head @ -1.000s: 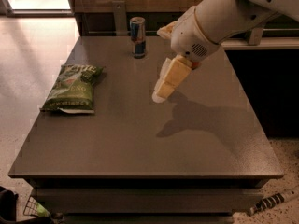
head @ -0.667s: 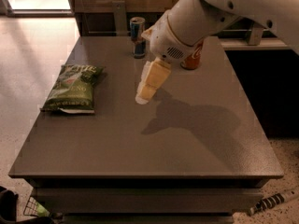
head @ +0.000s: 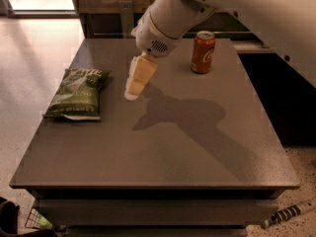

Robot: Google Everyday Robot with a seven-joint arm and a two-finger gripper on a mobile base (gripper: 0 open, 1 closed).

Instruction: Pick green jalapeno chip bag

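The green jalapeno chip bag lies flat on the left side of the grey table, pale lettering up, white bottom edge toward the front. My gripper hangs above the table just right of the bag's top, its pale yellow fingers pointing down and left. It holds nothing and does not touch the bag. The white arm reaches in from the upper right and casts a shadow across the table's middle.
An orange soda can stands upright at the back right of the table. The slim blue-and-silver can is hidden behind the arm. A dark counter runs along the back and right. The floor lies beyond the table's left edge.
My gripper has moved left and toward the bag. The arm now covers the blue-and-silver can and uncovers the orange can. The bag has not moved.
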